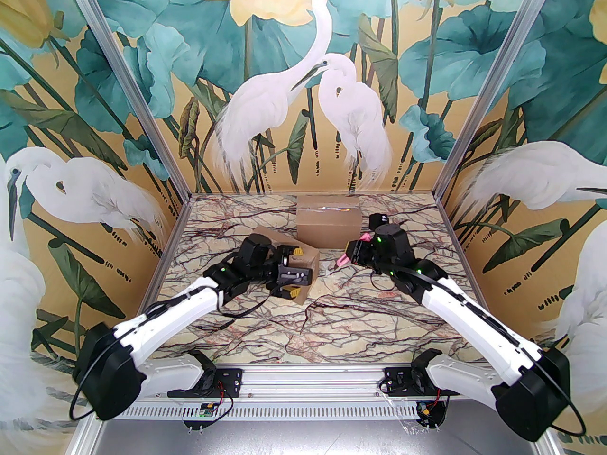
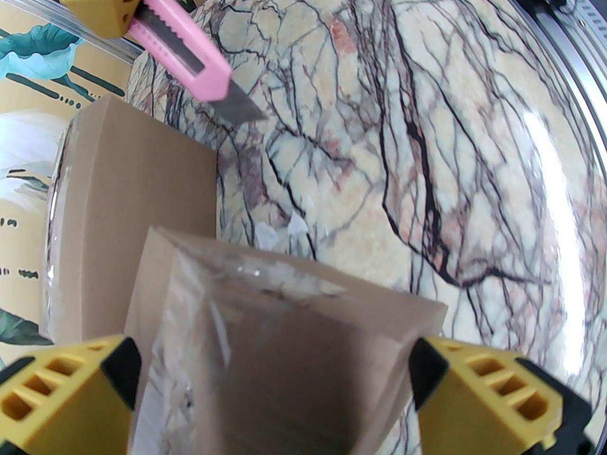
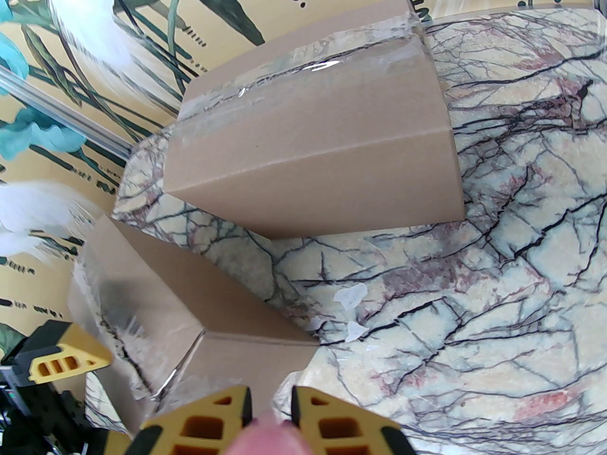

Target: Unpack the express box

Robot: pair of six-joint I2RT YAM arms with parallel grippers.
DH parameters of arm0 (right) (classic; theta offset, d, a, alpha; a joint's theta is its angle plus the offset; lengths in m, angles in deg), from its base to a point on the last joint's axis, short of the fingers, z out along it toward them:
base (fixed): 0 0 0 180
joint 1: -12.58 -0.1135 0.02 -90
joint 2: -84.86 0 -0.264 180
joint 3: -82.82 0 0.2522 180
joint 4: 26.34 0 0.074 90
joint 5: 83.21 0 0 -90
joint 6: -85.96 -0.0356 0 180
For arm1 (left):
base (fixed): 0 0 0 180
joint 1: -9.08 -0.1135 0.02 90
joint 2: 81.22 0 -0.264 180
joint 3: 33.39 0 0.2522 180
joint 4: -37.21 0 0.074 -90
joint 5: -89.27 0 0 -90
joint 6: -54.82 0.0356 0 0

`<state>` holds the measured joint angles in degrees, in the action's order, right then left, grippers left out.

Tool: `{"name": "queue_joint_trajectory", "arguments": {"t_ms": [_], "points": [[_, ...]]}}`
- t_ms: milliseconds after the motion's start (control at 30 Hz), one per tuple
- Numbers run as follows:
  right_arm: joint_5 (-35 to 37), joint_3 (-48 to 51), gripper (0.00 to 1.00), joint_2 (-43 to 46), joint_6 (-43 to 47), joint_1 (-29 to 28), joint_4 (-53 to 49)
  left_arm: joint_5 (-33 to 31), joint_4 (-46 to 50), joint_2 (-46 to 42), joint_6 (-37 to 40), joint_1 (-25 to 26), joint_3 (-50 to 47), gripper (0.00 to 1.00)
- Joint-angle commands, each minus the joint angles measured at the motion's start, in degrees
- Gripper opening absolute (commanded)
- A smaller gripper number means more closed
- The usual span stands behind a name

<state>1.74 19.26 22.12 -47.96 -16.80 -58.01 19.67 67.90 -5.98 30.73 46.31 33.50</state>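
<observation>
- Near box (image 1: 289, 266) lies at desk (image 1: 379, 320) centre, straddled by wide-open left claw (image 1: 291, 277), likely for bracing.
- Pink cutter (image 1: 342, 259) is clamped in right claw (image 1: 353, 254), blade aimed at 9 o'clock toward tape.
- Second box (image 1: 327, 223) sits at 12 o'clock.

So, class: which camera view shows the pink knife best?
The left wrist view: the pink knife shows handle and bare blade. The top view gives a small pink sliver by the right arm; the right wrist view, a blurred pink end between its fingers.

Taped brown box (image 1: 289, 266) on marble
</observation>
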Motion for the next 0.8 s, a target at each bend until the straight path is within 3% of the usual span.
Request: {"name": "queue_joint_trajectory", "arguments": {"t_ms": [0,233,400,767], "points": [[1.4,4.66,0.0,2.84,-5.97,0.12,11.51,-1.68,-3.17,3.25,-6.0,0.55,3.82,1.0],[1.23,11.98,0.0,2.2,-15.37,-0.98,28.69,3.57,5.12,1.6,-4.42,-1.05,4.87,1.0],[2.07,12.28,0.0,0.63,-16.1,-1.54,31.98,6.12,6.74,0.68,-4.74,-3.29,3.84,0.99],[2.75,9.67,0.0,-4.85,-16.68,-1.58,33.07,4.31,2.77,1.69,-4.3,-3.93,2.16,0.99]]}}
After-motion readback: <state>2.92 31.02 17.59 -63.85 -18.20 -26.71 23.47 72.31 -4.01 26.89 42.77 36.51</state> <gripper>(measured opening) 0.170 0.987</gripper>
